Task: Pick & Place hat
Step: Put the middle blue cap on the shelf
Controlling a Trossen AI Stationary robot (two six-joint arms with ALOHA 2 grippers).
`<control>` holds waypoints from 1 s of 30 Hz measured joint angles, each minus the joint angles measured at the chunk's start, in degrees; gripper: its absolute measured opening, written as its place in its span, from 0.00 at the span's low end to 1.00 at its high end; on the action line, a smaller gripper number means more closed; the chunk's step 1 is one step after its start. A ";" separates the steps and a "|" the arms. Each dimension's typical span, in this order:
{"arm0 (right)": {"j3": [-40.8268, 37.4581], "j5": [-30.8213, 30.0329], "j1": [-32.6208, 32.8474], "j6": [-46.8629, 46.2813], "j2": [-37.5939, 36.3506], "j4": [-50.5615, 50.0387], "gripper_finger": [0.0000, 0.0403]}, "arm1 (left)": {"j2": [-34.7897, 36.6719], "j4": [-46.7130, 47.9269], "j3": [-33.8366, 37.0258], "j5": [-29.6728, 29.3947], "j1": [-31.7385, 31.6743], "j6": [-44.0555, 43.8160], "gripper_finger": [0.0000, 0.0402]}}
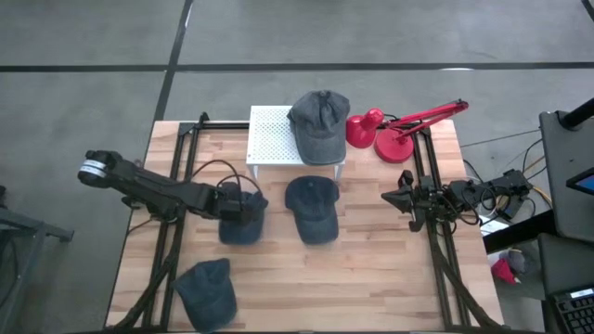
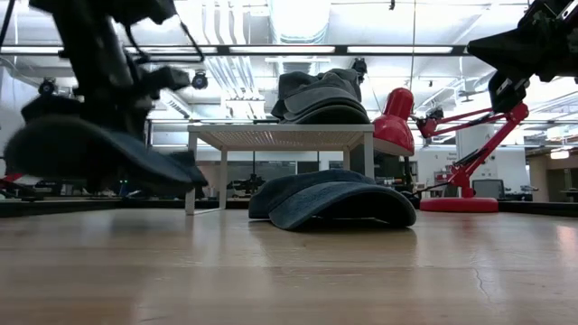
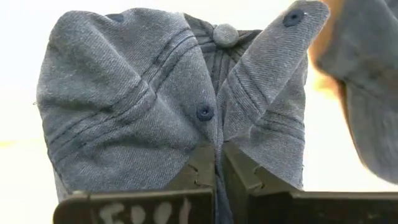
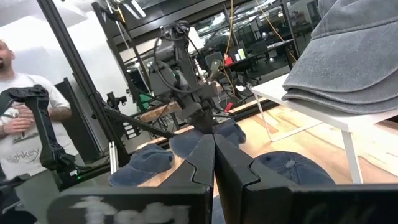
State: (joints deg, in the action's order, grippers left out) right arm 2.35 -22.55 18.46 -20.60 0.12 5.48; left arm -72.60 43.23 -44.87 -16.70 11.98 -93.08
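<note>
My left gripper (image 1: pixel 243 206) is shut on a dark blue cap (image 1: pixel 243 223), left of the table's middle; the low view shows this cap (image 2: pixel 90 153) in the air. A second blue cap (image 1: pixel 312 210) lies crown-up at the table's middle. A third blue cap (image 1: pixel 206 293) lies near the near-left corner. A grey cap (image 1: pixel 320 123) sits on a white perforated stand (image 1: pixel 271 139) at the far edge. My right gripper (image 1: pixel 401 197) waits shut by the right edge, holding nothing. My left gripper (image 3: pixel 217 154) pinches a fold of the blue cap's crown cloth (image 3: pixel 214 134) between its two fingers, below an eyelet and the top button (image 3: pixel 225 34). The fingers come from above, slanting from the table's left. The cap hangs under them, lifted clear of the table, with its brim (image 2: pixel 172 171) tilted.
A red desk lamp (image 1: pixel 394 134) stands at the far right, next to the stand. Black frame rails (image 1: pixel 172 232) run along the left and right table edges. A person (image 4: pixel 22 118) stands beyond the table's left side. Bare wood shows at the near right.
</note>
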 joint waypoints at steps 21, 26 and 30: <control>0.00 0.00 0.00 0.02 0.00 -0.09 0.02 | 0.11 9.86 -28.44 -4.60 7.58 18.10 0.01; -0.02 0.02 0.00 0.02 0.00 -0.09 0.02 | 0.11 9.86 -34.34 -16.93 8.85 21.58 0.01; 0.00 0.02 0.00 0.02 0.00 -0.09 0.02 | 0.11 9.91 -37.99 -26.71 8.88 24.54 0.01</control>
State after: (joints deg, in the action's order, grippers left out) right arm 2.35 -22.52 18.46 -20.58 0.12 5.39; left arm -72.49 53.14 -82.86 -43.41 20.85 -68.54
